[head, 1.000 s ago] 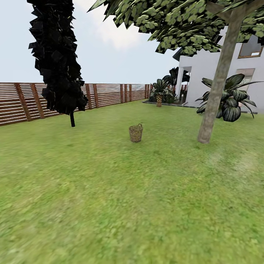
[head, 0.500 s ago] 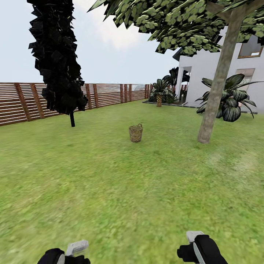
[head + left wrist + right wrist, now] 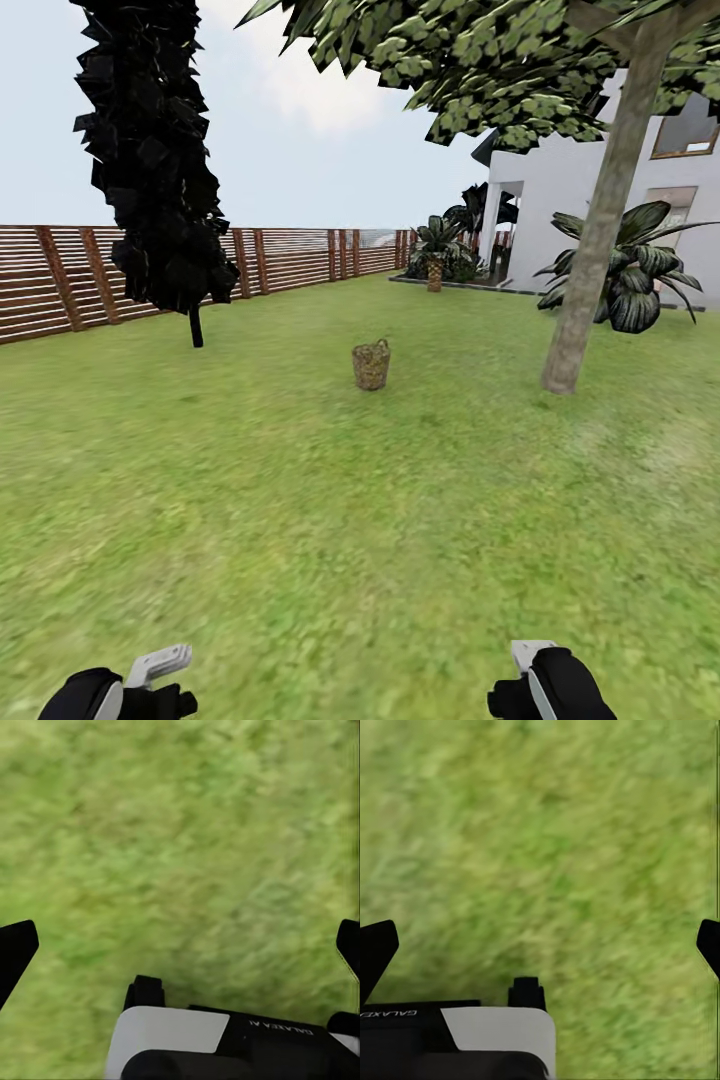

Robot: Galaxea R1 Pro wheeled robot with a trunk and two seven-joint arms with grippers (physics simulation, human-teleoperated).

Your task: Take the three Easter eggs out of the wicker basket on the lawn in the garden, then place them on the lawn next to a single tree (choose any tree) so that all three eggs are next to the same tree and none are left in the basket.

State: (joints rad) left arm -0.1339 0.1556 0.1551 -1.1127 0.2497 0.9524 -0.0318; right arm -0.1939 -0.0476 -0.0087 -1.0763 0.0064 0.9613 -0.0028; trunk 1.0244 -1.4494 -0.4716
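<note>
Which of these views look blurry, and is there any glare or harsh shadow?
Head view: near mottled green lawn smeared, brown woven wicker basket sharp; even light, no glare, no cast shadows on the grass. Both wrist views: grass soft and blurred, the open black fingers crisp.

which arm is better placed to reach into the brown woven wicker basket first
Neither yet: the brown woven wicker basket stands far ahead on the lawn, roughly centred between the left gripper and right gripper. Both are open.
</note>
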